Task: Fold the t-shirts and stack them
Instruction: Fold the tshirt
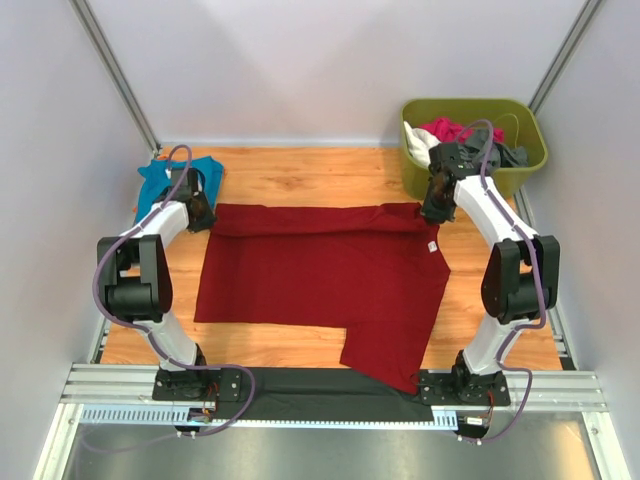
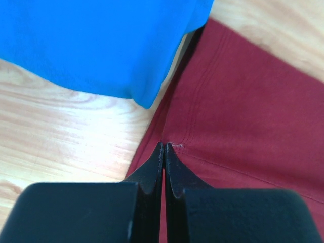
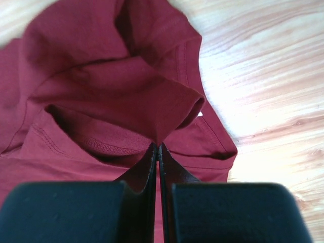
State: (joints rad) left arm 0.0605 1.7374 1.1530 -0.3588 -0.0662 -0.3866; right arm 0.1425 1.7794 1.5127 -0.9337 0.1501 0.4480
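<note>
A large dark red t-shirt [image 1: 320, 280] lies spread across the wooden table, its far edge drawn straight between my two grippers. The left gripper [image 1: 203, 217] is shut on its far left corner; in the left wrist view the jaws [image 2: 164, 147] meet on the stitched hem of the red cloth [image 2: 243, 111]. The right gripper [image 1: 432, 212] is shut on the far right corner, where a raised fold of red cloth [image 3: 101, 76] runs into the closed tips [image 3: 158, 146]. A small white label [image 1: 432, 246] shows near it. A teal-blue t-shirt [image 1: 160, 180] lies bunched at the far left, beside the left gripper [image 2: 101, 40].
An olive-green bin [image 1: 525, 172] at the far right corner holds pink [image 1: 445, 130], white and dark grey garments. The red shirt's near right part reaches over a black strip [image 1: 300, 395] at the table's front edge. Grey walls close in both sides.
</note>
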